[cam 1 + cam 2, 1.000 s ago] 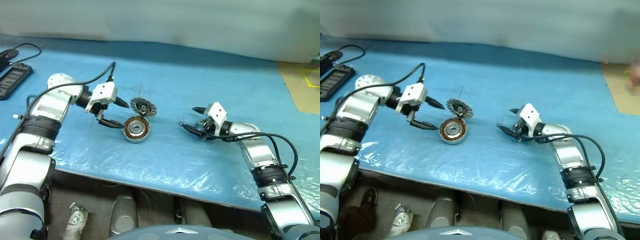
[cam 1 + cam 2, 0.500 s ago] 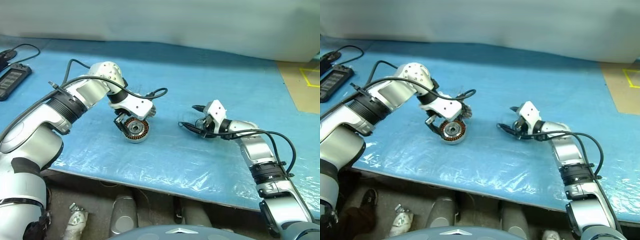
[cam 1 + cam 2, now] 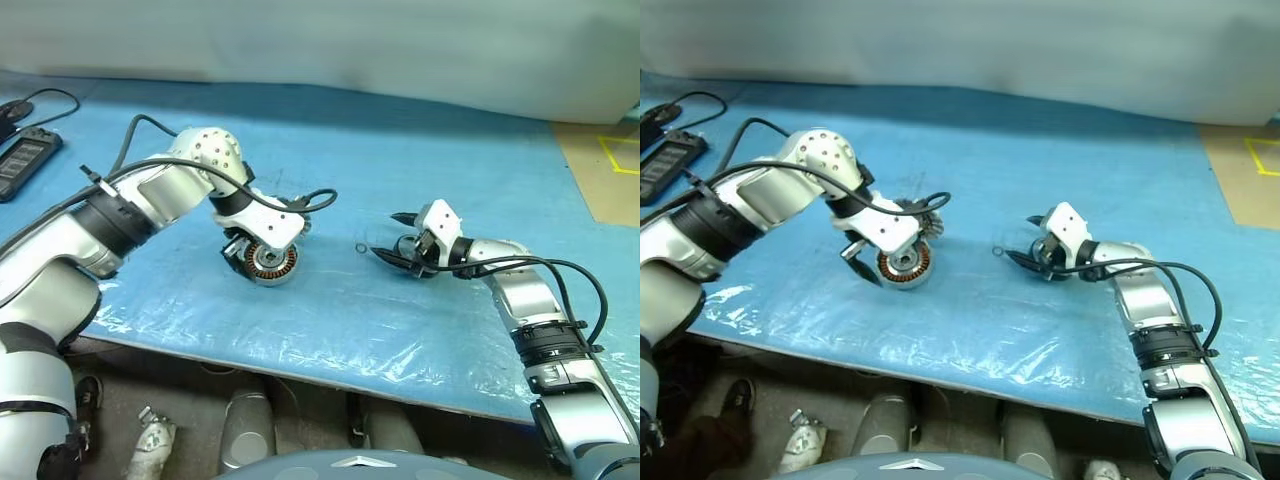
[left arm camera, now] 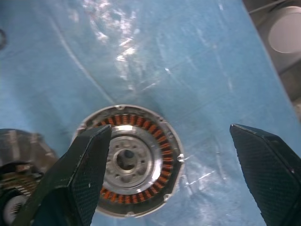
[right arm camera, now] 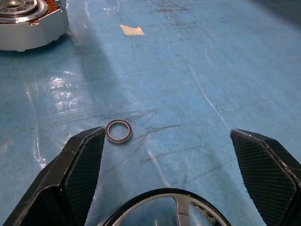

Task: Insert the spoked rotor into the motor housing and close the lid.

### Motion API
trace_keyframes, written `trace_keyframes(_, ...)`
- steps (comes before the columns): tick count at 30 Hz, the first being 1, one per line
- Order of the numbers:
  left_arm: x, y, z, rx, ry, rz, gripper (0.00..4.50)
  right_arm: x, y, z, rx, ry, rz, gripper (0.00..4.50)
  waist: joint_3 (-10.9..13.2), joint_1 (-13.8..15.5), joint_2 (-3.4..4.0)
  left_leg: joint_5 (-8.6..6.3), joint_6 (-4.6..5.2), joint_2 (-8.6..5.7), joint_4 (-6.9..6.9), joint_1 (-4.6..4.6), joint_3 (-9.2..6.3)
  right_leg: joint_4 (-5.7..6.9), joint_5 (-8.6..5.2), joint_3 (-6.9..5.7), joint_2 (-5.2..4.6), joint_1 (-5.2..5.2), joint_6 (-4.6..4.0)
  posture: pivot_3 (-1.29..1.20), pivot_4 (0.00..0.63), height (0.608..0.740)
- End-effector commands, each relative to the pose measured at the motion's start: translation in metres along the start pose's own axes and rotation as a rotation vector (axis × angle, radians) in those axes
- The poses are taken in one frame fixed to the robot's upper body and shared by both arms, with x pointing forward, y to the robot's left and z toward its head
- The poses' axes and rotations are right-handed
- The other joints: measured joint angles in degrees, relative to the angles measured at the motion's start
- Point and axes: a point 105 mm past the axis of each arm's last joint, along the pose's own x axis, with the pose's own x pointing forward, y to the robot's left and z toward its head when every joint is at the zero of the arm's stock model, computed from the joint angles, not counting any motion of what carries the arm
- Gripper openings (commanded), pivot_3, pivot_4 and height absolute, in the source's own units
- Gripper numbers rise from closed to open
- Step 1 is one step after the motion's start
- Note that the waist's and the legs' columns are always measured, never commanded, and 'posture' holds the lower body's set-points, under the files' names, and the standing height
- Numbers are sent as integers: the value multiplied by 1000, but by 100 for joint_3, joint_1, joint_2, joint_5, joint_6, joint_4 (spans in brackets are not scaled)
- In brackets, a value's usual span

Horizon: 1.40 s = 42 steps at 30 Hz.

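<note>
Directly beneath the spread left hand (image 4: 167,174), motor housing (image 4: 129,160), untouched

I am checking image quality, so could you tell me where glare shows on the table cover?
Left eye view: white sheen on the blue cover along its near edge. Left wrist view: bright streaks beyond the motor housing. Right wrist view: pale reflections near the small ring.

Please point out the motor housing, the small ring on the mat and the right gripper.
Motor housing (image 4: 133,161), left wrist view, on its silver centre.
Small ring (image 5: 118,131), right wrist view, on its rim.
Right gripper (image 3: 391,236), left eye view, midway between its fingertips.
</note>
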Motion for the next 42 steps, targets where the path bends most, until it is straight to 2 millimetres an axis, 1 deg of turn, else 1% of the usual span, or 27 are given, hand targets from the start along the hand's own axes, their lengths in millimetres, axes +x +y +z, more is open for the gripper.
trace_keyframes(1,9,-9,3,16,2,-40,4259,-8,-11,18,-49,-35,-16,4500,0,4,0,0,0,0,0,1,0,1,0,0,0,0,0,0,150,740)
trace_keyframes(4,19,-9,-4,-2,11,-48,4259,-9,-14,20,-58,-28,-7,4500,0,3,0,1,-1,-1,4,1,0,6,0,0,-1,0,0,0,150,740)
trace_keyframes(8,28,6,-16,-20,54,-3,4259,-11,-13,22,-66,-16,14,4500,0,12,0,3,-3,-1,13,3,0,14,0,0,-3,5,0,0,150,740)
trace_keyframes(10,32,9,-18,-26,55,2,4259,-11,-13,22,-68,-12,21,4500,0,8,0,3,-3,-2,18,6,-1,17,0,0,-4,9,0,0,150,740)
trace_keyframes(15,40,5,-19,-32,43,-18,4259,-14,-14,23,-70,-3,31,4500,0,-6,0,3,-2,-1,17,12,-1,24,0,1,-1,9,0,0,150,740)
trace_keyframes(18,37,7,-22,-30,56,0,4259,-15,-14,22,-71,3,33,4500,0,-1,0,3,-2,-1,17,13,-1,27,0,1,-1,9,0,0,150,740)
trace_keyframes(24,24,12,-12,-5,39,42,4259,-11,-11,22,-71,6,50,4500,0,-1,0,9,4,-1,20,14,-1,35,0,1,-3,8,-1,0,150,740)
trace_keyframes(27,20,13,-11,6,49,50,4259,-9,-12,21,-72,9,52,4500,0,0,0,10,4,-1,21,12,-1,35,0,1,-3,6,-1,0,150,740)
trace_keyframes(33,15,4,-11,-6,45,37,4259,-8,-15,21,-76,15,59,4500,0,2,0,11,5,0,18,9,-1,35,-2,1,-3,2,-3,0,150,740)
trace_keyframes(37,15,0,-10,-17,42,26,4259,-7,-17,22,-82,15,67,4500,0,5,0,11,4,-1,18,6,-1,34,-2,0,-4,0,-4,0,150,740)
trace_keyframes(42,25,1,-20,-45,61,16,4259,-6,-19,24,-90,13,71,4500,0,5,0,11,4,-1,19,8,-1,35,-2,0,-4,1,-4,0,150,740)
